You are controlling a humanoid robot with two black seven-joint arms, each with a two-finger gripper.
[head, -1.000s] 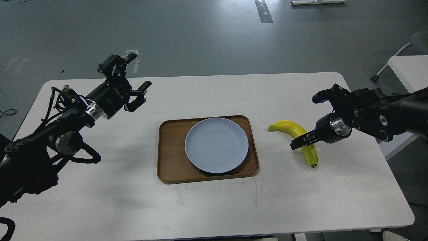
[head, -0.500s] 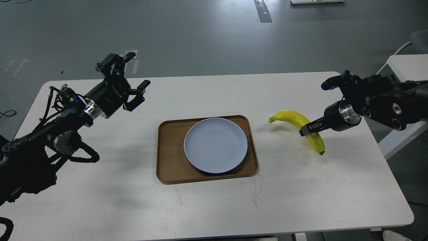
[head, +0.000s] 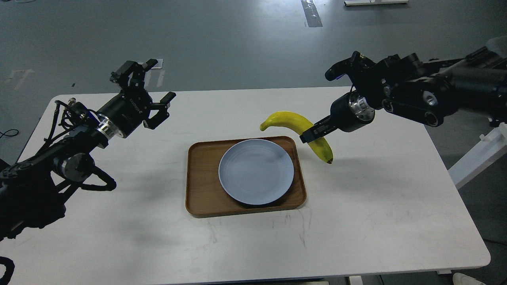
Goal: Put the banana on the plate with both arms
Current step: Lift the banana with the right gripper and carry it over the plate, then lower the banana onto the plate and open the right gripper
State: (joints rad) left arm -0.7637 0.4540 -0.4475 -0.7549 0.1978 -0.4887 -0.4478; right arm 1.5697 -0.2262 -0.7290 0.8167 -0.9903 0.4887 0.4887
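Yellow banana (head: 295,126) was gripped by the right hand (head: 314,133), held off the table (head: 376,213) just beside the wooden tray's (head: 198,186) far right corner, near the plate (head: 256,171). Left hand (head: 148,93) was spread open, empty.

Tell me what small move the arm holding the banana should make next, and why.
Probably carry it a little further toward the robot's left and then lower it. The right gripper holds the banana in the air beside the far right corner of the tray, not yet over the plate, which is bare.
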